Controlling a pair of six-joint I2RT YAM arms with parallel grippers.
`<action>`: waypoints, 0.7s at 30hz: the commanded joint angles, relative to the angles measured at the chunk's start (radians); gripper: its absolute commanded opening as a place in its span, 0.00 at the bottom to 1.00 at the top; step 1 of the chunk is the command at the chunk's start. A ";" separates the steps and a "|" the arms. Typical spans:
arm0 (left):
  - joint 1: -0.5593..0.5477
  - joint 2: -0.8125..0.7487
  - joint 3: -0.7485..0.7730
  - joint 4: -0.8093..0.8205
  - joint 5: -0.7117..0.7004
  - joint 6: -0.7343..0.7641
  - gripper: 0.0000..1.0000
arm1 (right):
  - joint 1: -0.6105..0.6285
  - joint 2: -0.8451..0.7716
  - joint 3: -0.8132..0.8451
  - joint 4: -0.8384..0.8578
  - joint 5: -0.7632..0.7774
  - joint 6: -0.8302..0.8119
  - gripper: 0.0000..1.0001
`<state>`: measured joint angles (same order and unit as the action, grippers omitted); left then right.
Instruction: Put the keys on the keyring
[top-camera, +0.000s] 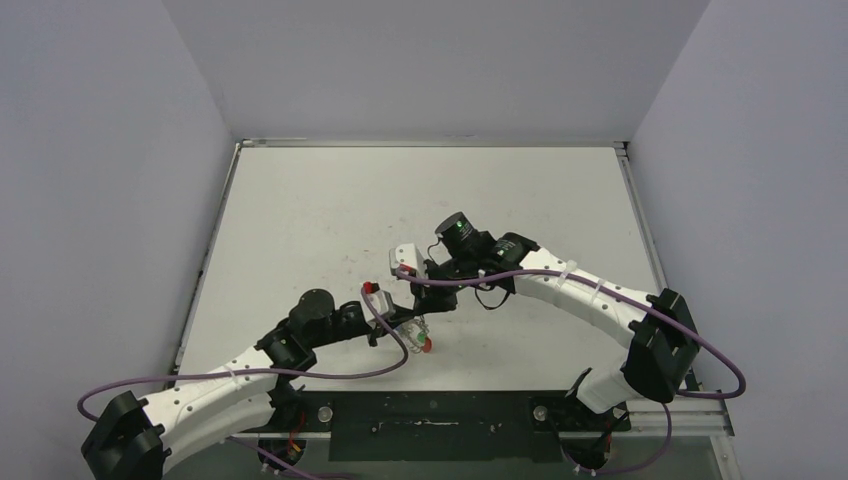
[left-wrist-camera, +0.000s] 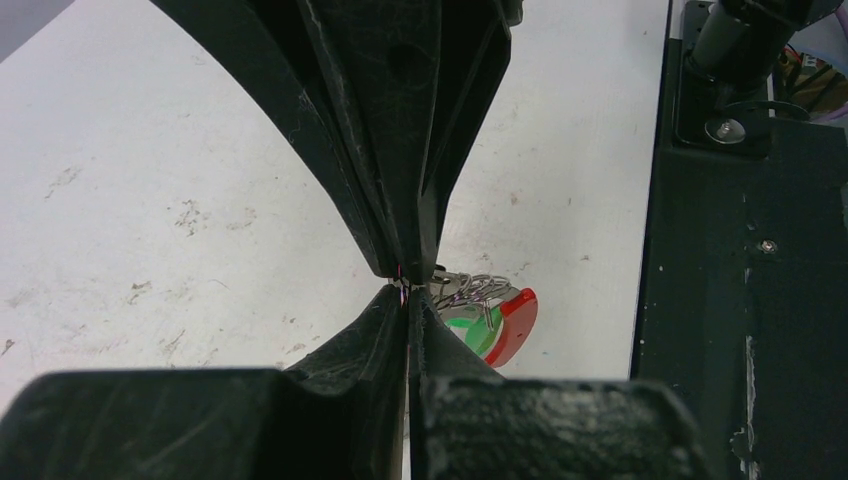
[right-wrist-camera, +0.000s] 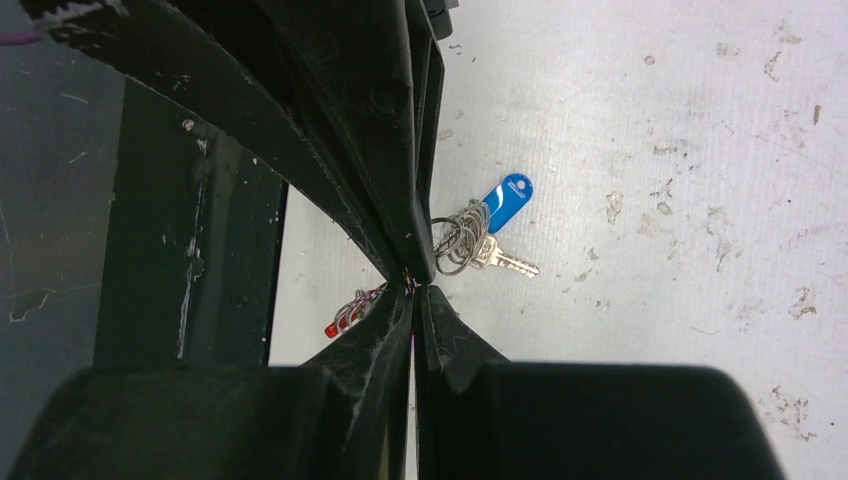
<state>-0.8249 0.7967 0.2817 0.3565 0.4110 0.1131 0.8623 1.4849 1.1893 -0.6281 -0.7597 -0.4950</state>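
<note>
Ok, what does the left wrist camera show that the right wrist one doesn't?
Only left wrist: a green key head just behind the shut left tool. Only right wrist: a blue tag and a silver key on a bunch of rings, past the shut right tool. Both: the white table, the black base plate, and what looks like the same keyring, its red end showing in each.

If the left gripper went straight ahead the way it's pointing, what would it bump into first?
The right gripper. Its shut jaws point straight back at the left gripper, tip to tip, and they seem to be touching. Depth is hard to judge from these views, though.
</note>
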 joint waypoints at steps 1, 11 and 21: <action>-0.001 -0.054 0.009 0.017 -0.026 -0.010 0.00 | -0.027 -0.015 -0.011 0.085 -0.016 0.031 0.00; -0.001 -0.112 -0.043 0.105 -0.066 -0.056 0.00 | -0.079 -0.015 -0.102 0.194 -0.066 0.086 0.00; 0.001 -0.111 -0.055 0.145 -0.084 -0.076 0.00 | -0.085 0.005 -0.198 0.374 -0.129 0.132 0.06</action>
<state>-0.8249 0.7071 0.2199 0.3855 0.3286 0.0586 0.7952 1.4845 1.0370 -0.3664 -0.8848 -0.3809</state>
